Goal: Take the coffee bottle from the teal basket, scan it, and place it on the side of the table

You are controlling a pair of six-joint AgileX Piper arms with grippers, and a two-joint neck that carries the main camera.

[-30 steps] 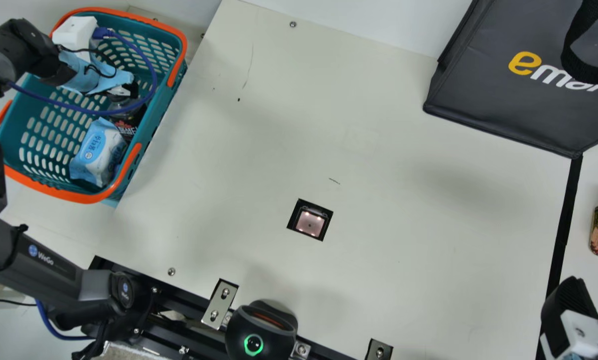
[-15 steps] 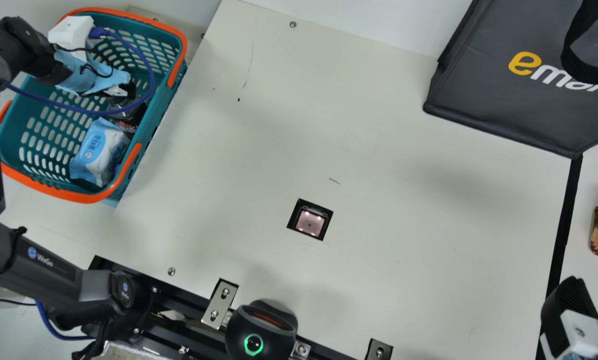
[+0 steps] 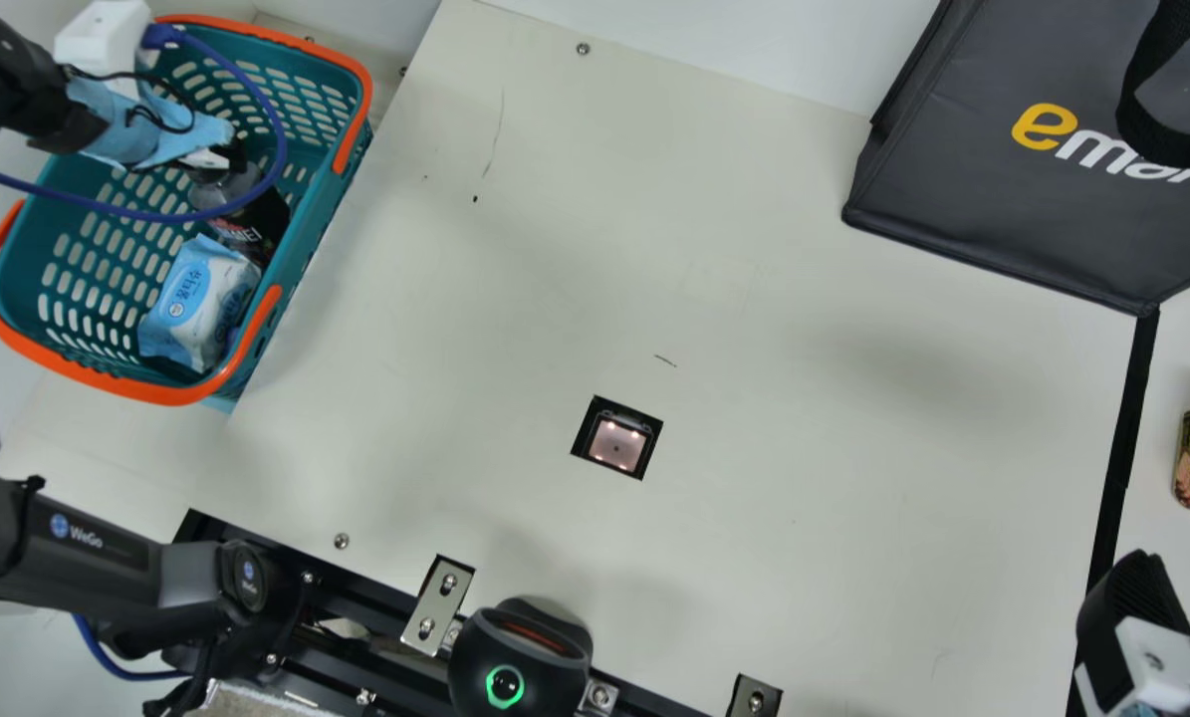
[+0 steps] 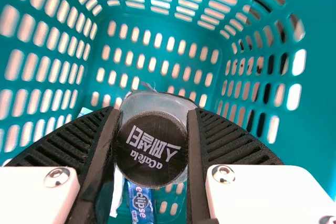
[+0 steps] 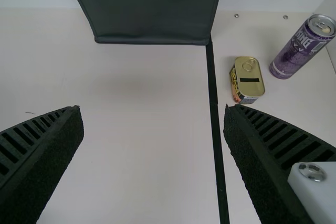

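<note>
- The left arm's base is at seven o'clock in the main view; its links run toward nine o'clock, and the wrist slants in over the teal basket (image 3: 321,229) at ten o'clock, pointing toward four.
- The left gripper (image 3: 218,157) is drawn in narrow on the coffee bottle (image 3: 246,214), one ribbed finger against each side of its dark cap (image 4: 151,149).
- The bottle is inside the basket, toward three o'clock; whether it touches the floor, I cannot tell.
- A blue-and-white packet (image 3: 196,299) lies at the bottle's seven o'clock.
- The right gripper (image 3: 1137,597) is at four o'clock, pointing toward twelve; its fingers stand wide apart, with nothing between them.
- The scanner window (image 3: 616,445) is just off centre, toward six o'clock.
</note>
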